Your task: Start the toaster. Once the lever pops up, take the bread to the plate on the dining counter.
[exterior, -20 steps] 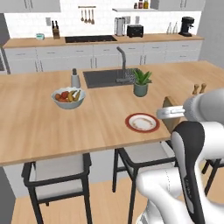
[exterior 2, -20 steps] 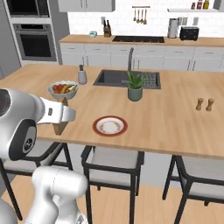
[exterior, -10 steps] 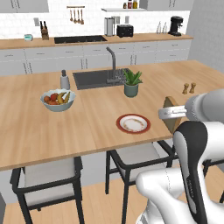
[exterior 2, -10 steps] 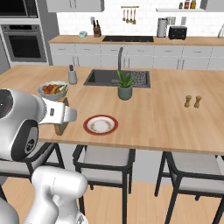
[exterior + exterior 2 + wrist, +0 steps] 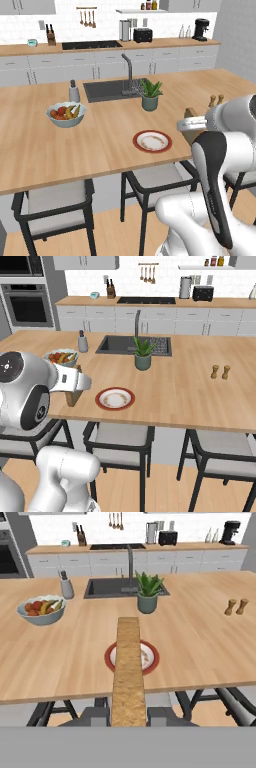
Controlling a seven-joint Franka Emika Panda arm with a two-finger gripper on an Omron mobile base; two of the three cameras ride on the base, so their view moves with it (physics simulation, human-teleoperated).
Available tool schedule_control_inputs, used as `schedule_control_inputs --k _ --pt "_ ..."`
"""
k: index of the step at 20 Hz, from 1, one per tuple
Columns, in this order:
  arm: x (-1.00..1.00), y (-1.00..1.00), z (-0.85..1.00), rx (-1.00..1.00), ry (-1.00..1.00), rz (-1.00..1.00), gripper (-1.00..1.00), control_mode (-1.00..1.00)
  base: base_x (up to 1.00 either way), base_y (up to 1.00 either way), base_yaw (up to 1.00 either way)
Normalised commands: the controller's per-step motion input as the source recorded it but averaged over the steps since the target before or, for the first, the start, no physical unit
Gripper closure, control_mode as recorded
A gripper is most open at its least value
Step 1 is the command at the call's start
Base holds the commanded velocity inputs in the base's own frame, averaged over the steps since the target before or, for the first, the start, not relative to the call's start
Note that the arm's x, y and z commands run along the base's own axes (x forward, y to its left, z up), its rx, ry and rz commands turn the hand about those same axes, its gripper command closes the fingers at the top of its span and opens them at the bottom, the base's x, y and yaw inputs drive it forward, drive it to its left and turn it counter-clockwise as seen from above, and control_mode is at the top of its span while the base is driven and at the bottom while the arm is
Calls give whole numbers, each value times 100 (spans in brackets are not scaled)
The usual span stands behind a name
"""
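Tool (image 5: 128, 716) grips the bread (image 5: 128, 672) edge-on short of the plate (image 5: 150, 657); any lettering is too small to read.

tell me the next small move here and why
Probably carry the bread forward over the plate, then lower it. The gripper is shut on the slice at the dining counter edge, and the plate lies just ahead, nothing on it.
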Motion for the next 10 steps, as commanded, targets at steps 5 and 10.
schedule_control_inputs --k 5,10 --pt "100 0 -9 2 17 3 100 -100 0 0 0" --pt "100 -1 -40 10 17 33 100 -100 0 0 0"
